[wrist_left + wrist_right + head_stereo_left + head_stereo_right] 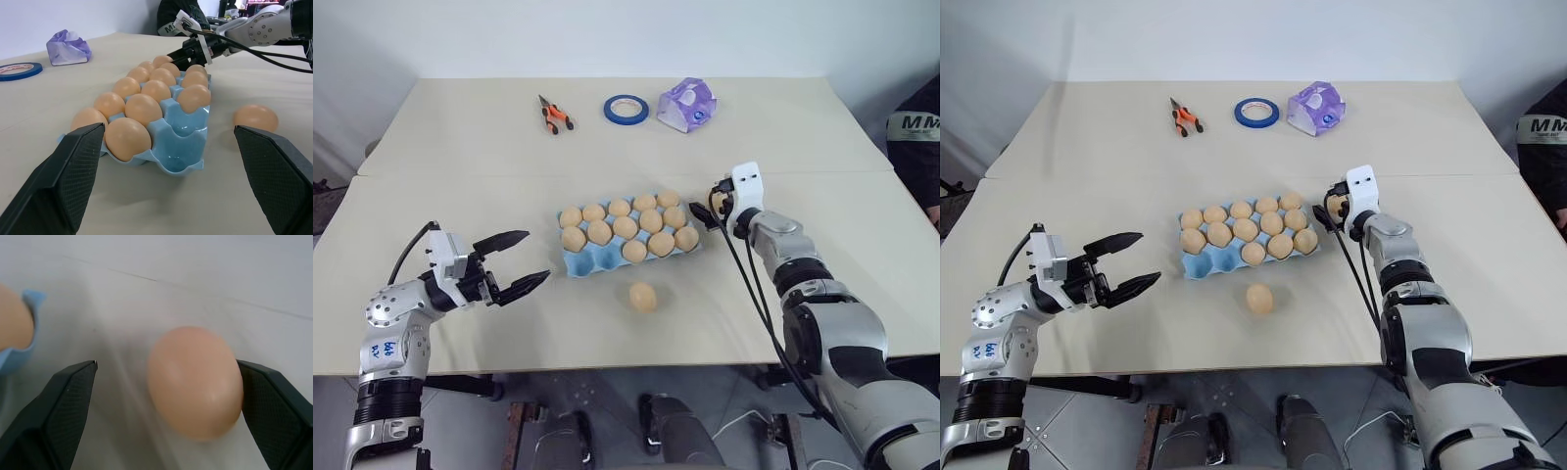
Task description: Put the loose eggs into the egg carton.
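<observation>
The light-blue egg carton point(579, 262) lies mid-table, most cups filled with tan eggs and a few front cups bare. One loose egg point(643, 297) rests on the table just in front of it. A second loose egg point(194, 382) sits on the table off the carton's right end, between the wide-apart fingers of my right gripper point(703, 208). It is close to one finger and clear of the other. My left gripper point(537, 256) hovers open and empty left of the carton, pointing toward it.
At the back of the table lie orange-handled pliers point(555, 116), a blue tape ring point(626, 108) and a purple-and-white packet point(686, 105). A person in dark clothing point(915, 132) stands at the right edge. A seam crosses the table behind the carton.
</observation>
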You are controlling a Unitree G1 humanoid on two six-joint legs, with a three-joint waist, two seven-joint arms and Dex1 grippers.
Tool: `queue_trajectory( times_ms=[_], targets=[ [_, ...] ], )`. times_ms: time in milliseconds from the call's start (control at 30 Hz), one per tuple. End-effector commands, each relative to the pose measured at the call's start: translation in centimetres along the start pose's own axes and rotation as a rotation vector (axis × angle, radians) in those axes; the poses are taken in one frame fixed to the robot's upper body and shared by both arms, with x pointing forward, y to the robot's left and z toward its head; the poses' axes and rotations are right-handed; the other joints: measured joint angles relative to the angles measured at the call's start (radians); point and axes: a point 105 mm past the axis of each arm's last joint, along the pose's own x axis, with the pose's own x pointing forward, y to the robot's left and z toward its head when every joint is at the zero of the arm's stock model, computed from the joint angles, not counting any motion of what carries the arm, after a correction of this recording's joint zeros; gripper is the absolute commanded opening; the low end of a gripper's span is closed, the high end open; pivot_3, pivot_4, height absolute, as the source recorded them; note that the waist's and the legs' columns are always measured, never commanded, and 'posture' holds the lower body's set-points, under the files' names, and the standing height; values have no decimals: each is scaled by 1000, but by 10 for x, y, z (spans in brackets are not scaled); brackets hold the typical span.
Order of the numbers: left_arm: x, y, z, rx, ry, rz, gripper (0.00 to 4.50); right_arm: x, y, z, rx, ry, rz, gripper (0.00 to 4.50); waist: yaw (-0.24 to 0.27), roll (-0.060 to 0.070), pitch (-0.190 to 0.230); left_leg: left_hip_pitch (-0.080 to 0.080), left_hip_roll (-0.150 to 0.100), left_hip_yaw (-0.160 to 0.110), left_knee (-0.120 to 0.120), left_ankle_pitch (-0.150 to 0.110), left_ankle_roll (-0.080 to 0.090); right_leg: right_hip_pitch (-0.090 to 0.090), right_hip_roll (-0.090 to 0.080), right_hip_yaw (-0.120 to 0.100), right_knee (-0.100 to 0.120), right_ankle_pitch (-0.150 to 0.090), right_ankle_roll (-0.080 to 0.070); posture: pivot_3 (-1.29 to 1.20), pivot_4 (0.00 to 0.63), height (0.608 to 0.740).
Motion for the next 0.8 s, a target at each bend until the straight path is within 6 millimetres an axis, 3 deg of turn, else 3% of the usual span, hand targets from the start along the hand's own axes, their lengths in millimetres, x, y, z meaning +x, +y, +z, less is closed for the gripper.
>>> queue_trajectory(
  times_ms=[33,267,467,600,733,800],
  targets=[
    [1,1,11,48,-33,9,4500,3,2,13,22,-47,-10,3909,0,0,0,0,0,0,0,0,0,0,0,0,0,0,0,0,150,740],
    [-1,0,12,52,-30,19,4500,2,2,23,18,-95,-9,1589,1,0,0,0,0,0,0,0,0,0,0,0,0,0,0,0,150,740],
    [1,0,12,52,-33,20,4500,-3,-1,52,-44,-182,14,1436,1,1,0,0,0,0,0,0,0,0,0,0,0,0,0,0,150,740],
    [0,-1,12,46,-30,10,4500,-12,11,79,-84,-244,93,1436,2,2,1,0,0,0,-1,0,0,0,0,0,0,0,0,0,150,740],
    [-2,-3,12,33,-18,-16,4500,-35,48,90,-112,-244,228,1436,8,2,1,0,1,-2,-2,0,0,0,0,-1,-1,0,-1,0,150,740],
    [-6,-3,12,30,-2,-29,4500,-55,81,88,-107,-223,324,1436,8,2,1,0,1,-2,-2,-1,-1,-1,0,-1,0,-1,-1,0,150,740]
  ],
)
